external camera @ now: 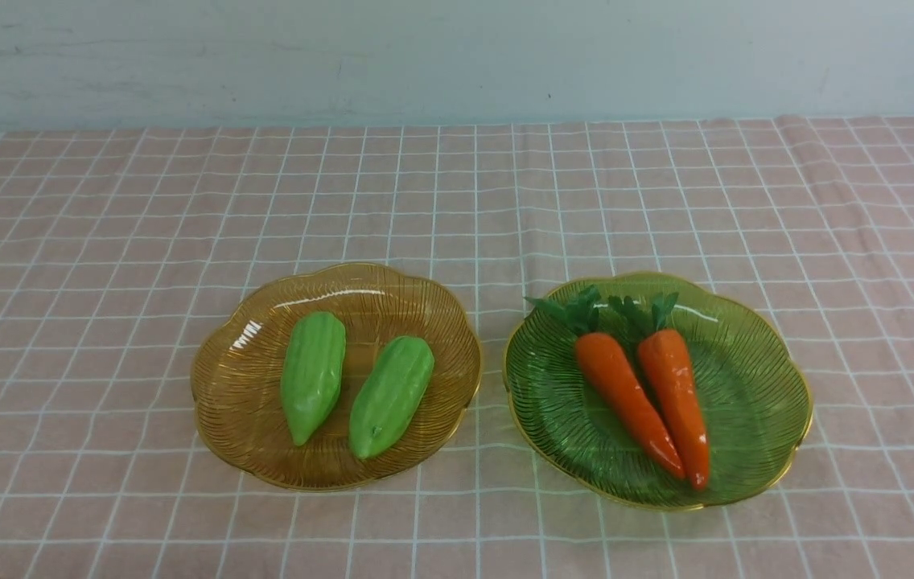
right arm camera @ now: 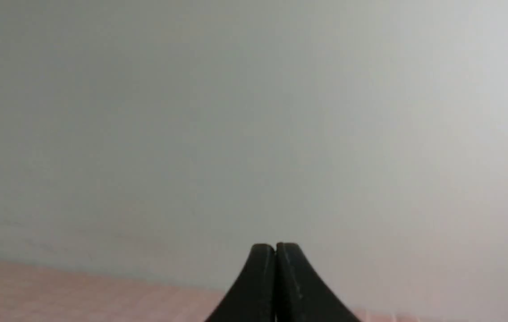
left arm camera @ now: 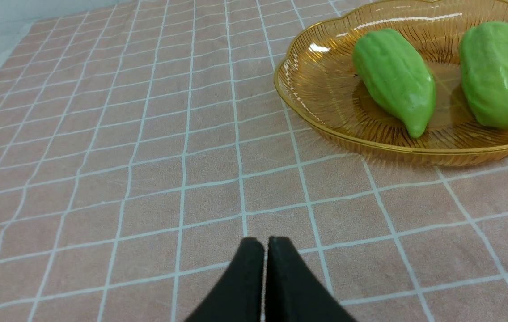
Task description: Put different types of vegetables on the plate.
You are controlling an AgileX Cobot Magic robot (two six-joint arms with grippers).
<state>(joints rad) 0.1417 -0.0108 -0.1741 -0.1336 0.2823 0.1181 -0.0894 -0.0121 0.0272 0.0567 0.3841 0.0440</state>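
The sorting appears done: each plate holds only one kind of vegetable. The two gourds, the left gourd and the right gourd, lie side by side, not touching, in the amber plate, while the two carrots, the left carrot and the right carrot, lie pressed together at their tips in the green plate. The left gripper has its jaws closed together and holds nothing; it hovers low over the checked cloth of the surface, with the amber plate ahead of it and off to one side, well apart from its tips, the nearer gourd lying closest to it. The right gripper is likewise closed and empty, pointed toward the pale wall with only a strip of cloth beneath it; no vegetable or plate lies in front of it. As I judge it, nothing of the task is left: the gourds are together in the amber plate, and the carrots in the green one.
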